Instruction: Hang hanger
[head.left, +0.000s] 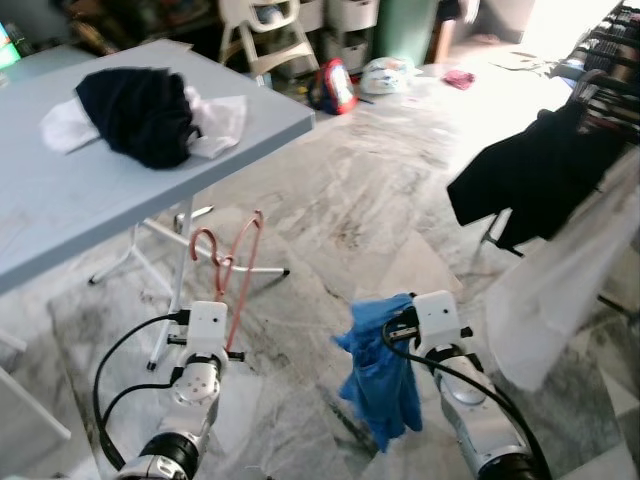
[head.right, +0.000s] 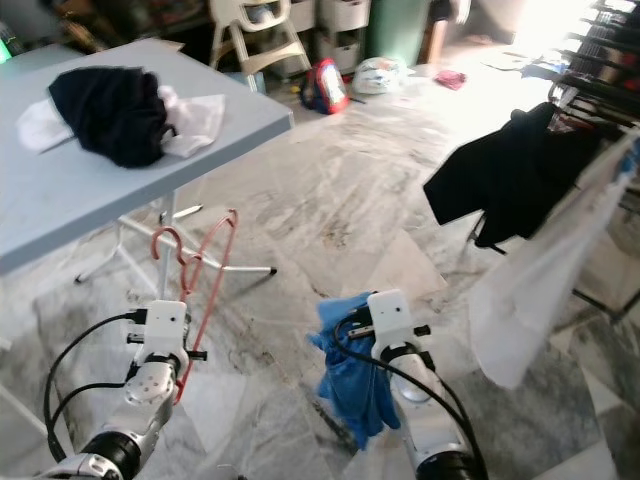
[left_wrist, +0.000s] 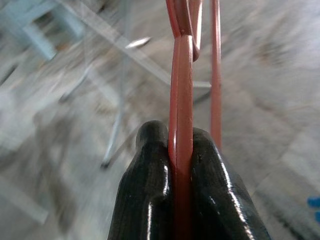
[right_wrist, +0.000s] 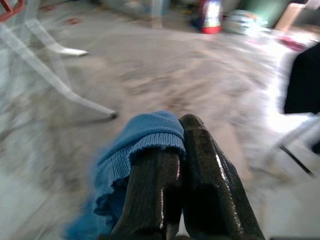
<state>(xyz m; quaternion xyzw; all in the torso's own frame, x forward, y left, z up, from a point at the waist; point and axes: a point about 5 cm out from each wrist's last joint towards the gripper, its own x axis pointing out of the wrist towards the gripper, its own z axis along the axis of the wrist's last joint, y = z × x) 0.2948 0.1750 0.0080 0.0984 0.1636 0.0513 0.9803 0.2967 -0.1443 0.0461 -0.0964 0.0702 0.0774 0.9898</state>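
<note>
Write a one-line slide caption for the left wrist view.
Left gripper shut on a red hanger, held above the marble floor.

A grey-veined marble floor (head.left: 360, 210) spreads across the room, washed out by strong light at the far right. At the left stands a pale blue folding table (head.left: 70, 200) on white legs, carrying a heap of dark and white clothes (head.left: 145, 115). A white high chair (head.left: 262, 35) stands at the back. A drying rack (head.left: 600, 60) with a black garment (head.left: 530, 175) stands at the right.

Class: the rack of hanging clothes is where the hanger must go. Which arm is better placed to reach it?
Probably the right: the clothes rack stands on the robot's right. But the left gripper holds the red hanger; the right gripper holds a blue garment.
</note>
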